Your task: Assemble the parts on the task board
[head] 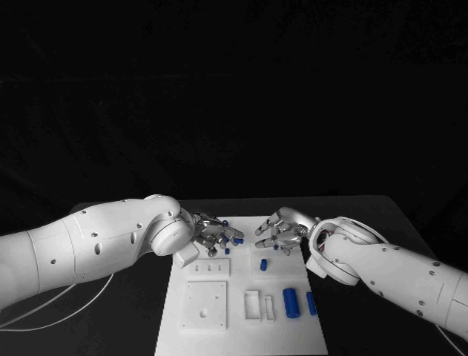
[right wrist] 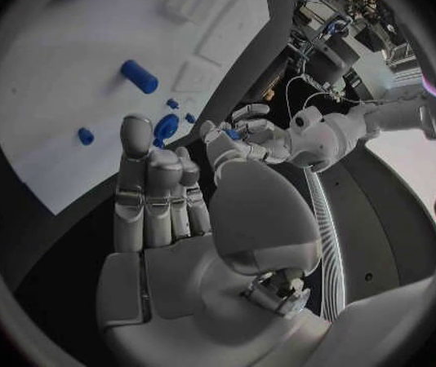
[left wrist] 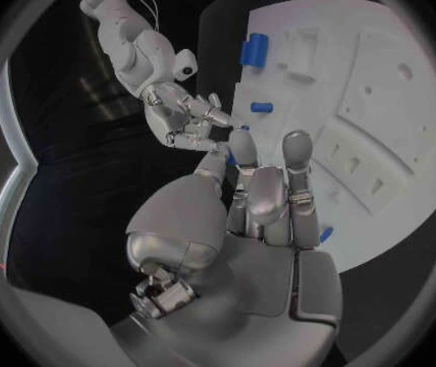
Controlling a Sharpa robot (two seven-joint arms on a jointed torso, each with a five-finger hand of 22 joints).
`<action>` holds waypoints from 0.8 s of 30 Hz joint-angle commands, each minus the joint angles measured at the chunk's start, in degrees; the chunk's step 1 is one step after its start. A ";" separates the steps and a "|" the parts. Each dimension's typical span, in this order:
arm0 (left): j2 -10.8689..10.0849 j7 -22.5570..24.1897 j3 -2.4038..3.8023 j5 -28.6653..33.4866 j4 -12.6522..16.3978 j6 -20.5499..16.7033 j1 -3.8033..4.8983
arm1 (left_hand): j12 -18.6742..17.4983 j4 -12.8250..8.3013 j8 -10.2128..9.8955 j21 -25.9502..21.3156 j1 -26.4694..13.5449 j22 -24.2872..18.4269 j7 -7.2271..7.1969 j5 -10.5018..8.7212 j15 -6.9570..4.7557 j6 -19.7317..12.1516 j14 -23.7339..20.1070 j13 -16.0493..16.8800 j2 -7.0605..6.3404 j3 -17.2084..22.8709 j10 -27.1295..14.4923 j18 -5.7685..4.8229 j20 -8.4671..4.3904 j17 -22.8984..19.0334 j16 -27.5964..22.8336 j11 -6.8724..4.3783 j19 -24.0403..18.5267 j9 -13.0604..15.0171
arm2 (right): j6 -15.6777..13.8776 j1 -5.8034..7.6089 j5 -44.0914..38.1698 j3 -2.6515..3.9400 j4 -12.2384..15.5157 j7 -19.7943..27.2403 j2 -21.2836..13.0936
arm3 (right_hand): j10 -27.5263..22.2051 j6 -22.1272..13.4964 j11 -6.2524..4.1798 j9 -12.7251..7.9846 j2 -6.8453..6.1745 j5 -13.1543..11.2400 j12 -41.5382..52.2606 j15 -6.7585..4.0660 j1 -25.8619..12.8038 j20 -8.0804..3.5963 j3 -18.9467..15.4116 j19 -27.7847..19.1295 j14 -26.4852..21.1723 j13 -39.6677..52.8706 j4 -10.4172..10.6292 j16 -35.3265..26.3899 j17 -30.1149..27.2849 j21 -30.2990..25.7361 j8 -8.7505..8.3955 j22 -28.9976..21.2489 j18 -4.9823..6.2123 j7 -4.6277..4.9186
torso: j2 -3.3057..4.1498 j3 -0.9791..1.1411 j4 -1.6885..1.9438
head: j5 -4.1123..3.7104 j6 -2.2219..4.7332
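The white task board [head: 245, 334] lies in the middle of the black table. My left hand [head: 214, 234] hovers over its far left part and pinches a small blue part [head: 237, 239] between thumb and fingertip; the part also shows at those fingertips [left wrist: 230, 158]. My right hand [head: 279, 233] is over the far right part, facing the left hand, one finger straight and the others curled, holding nothing. A round blue part [right wrist: 165, 125] sits on the board [right wrist: 65, 57] just beyond its fingertips. A small blue cylinder [head: 264, 263] lies on the board nearer to me.
A thick blue cylinder [head: 291, 302] and a thinner one [head: 311, 302] lie at the board's near right, beside white slotted blocks [head: 259, 305]. A white raised plate [head: 206, 305] occupies the near left. Black table [head: 383, 222] surrounds the board.
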 commanded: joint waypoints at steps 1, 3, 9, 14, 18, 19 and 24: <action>0.04 -1.25 0.03 -5.60 -0.49 -0.77 0.11 | -0.42 -3.74 9.80 -0.46 0.15 0.10 -1.96 2.45 -0.02 2.61 0.53 -0.11 -0.96 3.38 0.68 -0.58 0.09 1.04 0.18 -0.05 0.46 14.46 | -1.86 0.16 2.75 0.94 -0.81 3.09 -0.69 | -0.60 -0.02 -0.08 -0.02 -0.22 0.70 -0.49 0.24 0.48 0.35 0.00 1.83 -0.42 -0.29 -0.17 -0.61 -0.35 -0.75 -0.07 -0.24 0.67 -0.06 | -0.14 -0.04 -0.11 | -0.06 -0.06; 0.13 -1.81 0.03 -6.88 -0.80 -0.61 0.11 | -1.33 -4.15 9.29 -1.34 -0.29 -0.21 -1.97 3.11 0.05 3.28 0.61 -0.60 -1.24 3.88 1.41 -0.56 0.15 1.90 -0.13 -0.04 0.26 14.24 | -2.60 0.40 3.74 1.76 -1.76 3.38 -0.99 | -1.77 0.19 -0.18 -0.02 -0.49 2.31 -2.26 0.19 -0.26 0.37 -0.17 1.58 -0.81 -2.08 0.39 -2.04 -1.60 -3.22 -0.08 -1.25 0.86 -0.13 | -0.15 -0.09 0.02 | -0.17 -0.06; 0.65 -3.41 -0.19 -9.69 -1.50 0.85 0.10 | -1.90 -4.15 9.51 -1.27 -0.84 0.56 -2.30 3.29 0.22 4.51 1.11 -0.78 -1.19 4.26 2.80 -0.29 0.52 3.76 0.06 0.01 0.94 14.93 | -5.37 1.55 7.52 4.03 -4.74 4.56 -1.80 | -3.13 0.66 -0.47 -0.02 -0.94 4.34 -6.14 -0.06 -0.84 0.11 0.42 1.99 -0.57 -7.37 1.38 -6.45 -4.37 -4.98 -0.09 -3.52 0.44 -0.33 | -0.27 -0.16 0.21 | 0.05 -0.28; 0.77 -4.48 -0.98 -12.44 -1.75 0.49 0.09 | -1.76 -4.42 9.35 -0.36 -0.97 1.80 -2.40 4.88 0.24 5.17 1.38 -0.52 -1.55 4.61 3.29 -0.17 0.66 4.68 0.54 0.01 1.54 15.07 | -7.69 2.09 8.62 7.74 -7.00 5.76 -2.37 | -3.79 0.62 -0.38 0.01 -1.09 2.06 -6.39 0.02 -1.63 0.17 0.06 2.00 -0.62 -8.78 2.57 -7.74 -4.72 -5.41 -0.07 -4.59 0.30 -0.37 | -0.53 -0.13 0.18 | 0.83 -0.83; 0.45 -4.66 -1.94 -14.89 -1.66 -1.35 0.08 | -1.73 -4.53 9.22 0.01 -1.15 2.66 -2.45 5.08 0.38 5.47 1.51 -0.35 -1.78 4.89 3.56 0.06 0.99 5.20 0.80 0.03 1.70 15.31 | -9.81 3.00 11.49 8.92 -9.64 7.33 -2.85 | -4.77 0.96 -0.43 0.01 -1.20 2.25 -7.40 0.07 -1.27 0.23 -0.30 1.70 -0.95 -10.65 2.96 -8.78 -4.93 -5.95 -0.10 -5.64 0.17 -0.46 | -0.85 -0.23 0.03 | 1.66 -1.45; 0.35 -4.52 -2.17 -16.01 -1.56 -2.04 0.07 | -1.74 -4.59 9.17 0.08 -1.12 2.81 -2.44 5.11 0.38 5.49 1.51 -0.34 -1.86 4.91 3.59 0.08 1.01 5.18 0.79 0.04 1.84 15.32 | -10.53 3.20 12.49 9.06 -10.14 7.91 -2.95 | -4.94 1.27 -0.47 0.02 -1.00 2.52 -8.46 0.04 -1.19 0.32 -0.18 1.32 -1.35 -11.80 2.96 -10.15 -5.66 -6.91 -0.12 -6.57 0.05 -0.48 | -0.96 -0.23 -0.03 | 1.91 -1.56; -0.23 -4.03 -3.57 -20.75 -1.17 -5.57 -0.06 | -1.99 -5.35 8.22 -0.62 -1.06 3.95 -2.43 6.29 0.54 6.36 1.60 -0.25 -2.47 5.42 4.10 0.60 1.62 5.30 0.99 0.04 2.94 14.92 | -12.08 3.85 19.21 9.52 -11.92 10.70 -3.44 | -4.81 0.98 -0.41 -0.02 -0.46 3.30 -14.55 0.43 -1.24 0.66 1.19 0.88 -1.95 -19.49 2.21 -19.55 -10.07 -14.06 -0.04 -15.50 -1.22 -0.34 | -1.29 -0.19 -0.09 | 2.26 -2.25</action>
